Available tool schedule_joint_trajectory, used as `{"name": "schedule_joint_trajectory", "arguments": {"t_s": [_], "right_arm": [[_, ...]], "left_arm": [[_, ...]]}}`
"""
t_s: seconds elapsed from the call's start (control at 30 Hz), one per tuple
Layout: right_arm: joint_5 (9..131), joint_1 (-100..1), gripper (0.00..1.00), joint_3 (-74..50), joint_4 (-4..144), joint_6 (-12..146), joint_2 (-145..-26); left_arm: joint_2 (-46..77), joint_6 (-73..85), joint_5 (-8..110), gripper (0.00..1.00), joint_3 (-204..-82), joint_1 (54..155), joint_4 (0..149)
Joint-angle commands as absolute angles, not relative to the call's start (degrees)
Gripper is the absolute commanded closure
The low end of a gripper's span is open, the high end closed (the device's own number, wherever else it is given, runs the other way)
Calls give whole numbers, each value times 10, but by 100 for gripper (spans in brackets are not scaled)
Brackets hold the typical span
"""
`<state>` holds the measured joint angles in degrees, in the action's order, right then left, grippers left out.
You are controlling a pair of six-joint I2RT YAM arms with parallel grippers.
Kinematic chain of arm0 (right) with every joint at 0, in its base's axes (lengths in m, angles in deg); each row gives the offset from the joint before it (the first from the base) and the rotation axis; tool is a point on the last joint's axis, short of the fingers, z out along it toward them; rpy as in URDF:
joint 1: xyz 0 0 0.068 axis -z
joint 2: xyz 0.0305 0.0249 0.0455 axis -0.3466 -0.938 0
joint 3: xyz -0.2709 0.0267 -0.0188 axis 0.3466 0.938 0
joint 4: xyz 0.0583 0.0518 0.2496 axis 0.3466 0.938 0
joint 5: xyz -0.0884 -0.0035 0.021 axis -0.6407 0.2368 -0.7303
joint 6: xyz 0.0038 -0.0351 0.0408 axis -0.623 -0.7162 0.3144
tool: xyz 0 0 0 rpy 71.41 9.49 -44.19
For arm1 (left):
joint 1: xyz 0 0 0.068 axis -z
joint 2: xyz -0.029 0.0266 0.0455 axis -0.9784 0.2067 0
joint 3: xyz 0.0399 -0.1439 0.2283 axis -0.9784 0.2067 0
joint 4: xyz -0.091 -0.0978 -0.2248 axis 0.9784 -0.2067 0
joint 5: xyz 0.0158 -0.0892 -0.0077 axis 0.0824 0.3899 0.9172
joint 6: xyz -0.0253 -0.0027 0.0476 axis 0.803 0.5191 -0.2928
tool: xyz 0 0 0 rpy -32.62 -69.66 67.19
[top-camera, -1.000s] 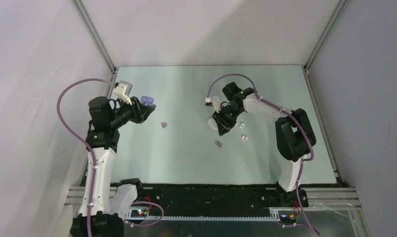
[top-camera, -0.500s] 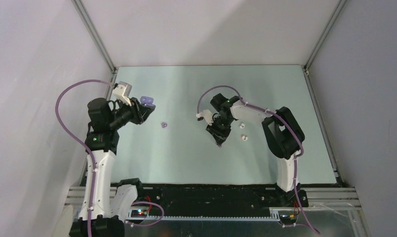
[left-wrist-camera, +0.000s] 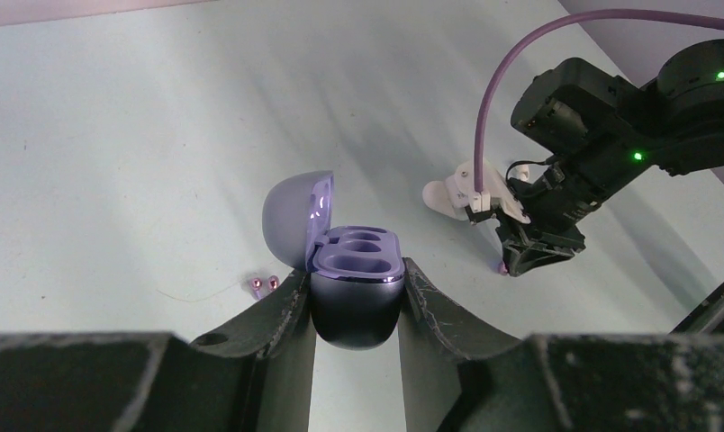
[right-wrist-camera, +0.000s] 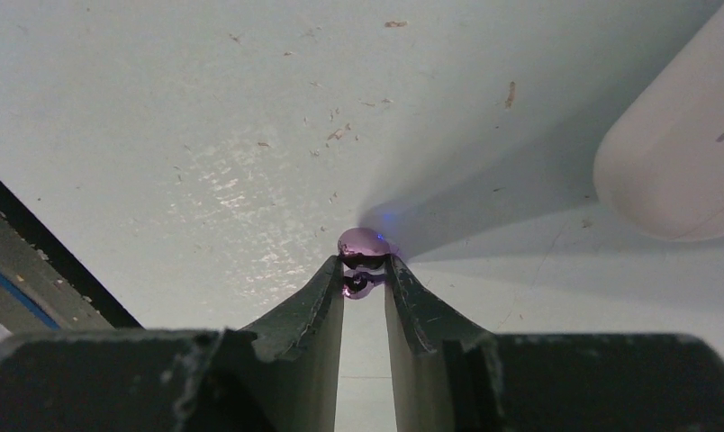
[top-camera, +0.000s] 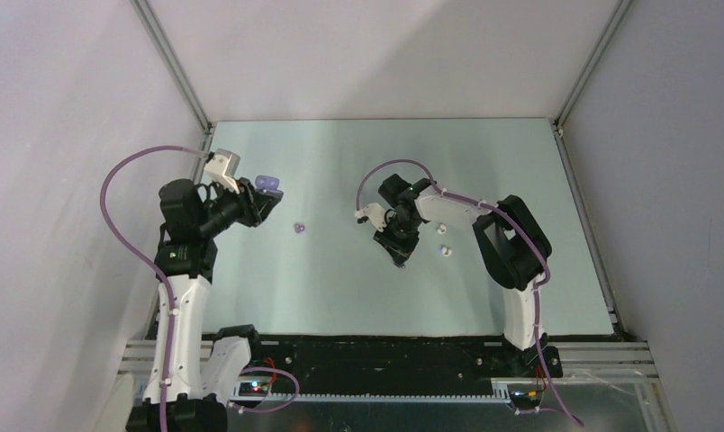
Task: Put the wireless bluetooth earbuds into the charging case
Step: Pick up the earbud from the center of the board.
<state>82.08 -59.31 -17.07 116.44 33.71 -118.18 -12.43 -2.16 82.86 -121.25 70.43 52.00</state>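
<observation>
while the left gripper (left-wrist-camera: 356,274) clamps the lilac charging case (left-wrist-camera: 354,310), lid open, at the table's (top-camera: 340,288) left side, the right gripper (right-wrist-camera: 364,265) is part open around one purple earbud (right-wrist-camera: 363,243) at the tabletop. second earbud (left-wrist-camera: 264,285) lies on the table near the case.

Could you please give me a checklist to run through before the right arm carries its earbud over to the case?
1. Right hand shut on the lilac earbud: not yet.
2. Left hand shut on the charging case: ok.
3. Lid up, both wells showing empty: ok.
4. Second earbud lying free on the table, apart from both arms: ok.
5. First earbud turned to suit a well: cannot tell.
</observation>
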Motion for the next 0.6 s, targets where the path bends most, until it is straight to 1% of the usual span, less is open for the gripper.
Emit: {"name": "schedule_joint_trajectory", "arguments": {"t_s": [0.0, 0.1, 0.2, 0.4, 0.57], "right_arm": [[861, -594, 72, -180, 1189, 342, -1157], [892, -588, 72, -180, 1202, 332, -1139], [896, -570, 72, -182, 1205, 322, -1137], [875, -545, 74, -194, 1194, 308, -1166], [851, -553, 76, -190, 1175, 305, -1178]], "left_arm": [[-134, -29, 825, 100, -1213, 707, 537], [-133, -31, 826, 100, -1213, 707, 534], [-132, -31, 826, 100, -1212, 707, 535], [-128, -32, 825, 100, -1214, 707, 535], [-127, -36, 822, 100, -1221, 707, 530]]}}
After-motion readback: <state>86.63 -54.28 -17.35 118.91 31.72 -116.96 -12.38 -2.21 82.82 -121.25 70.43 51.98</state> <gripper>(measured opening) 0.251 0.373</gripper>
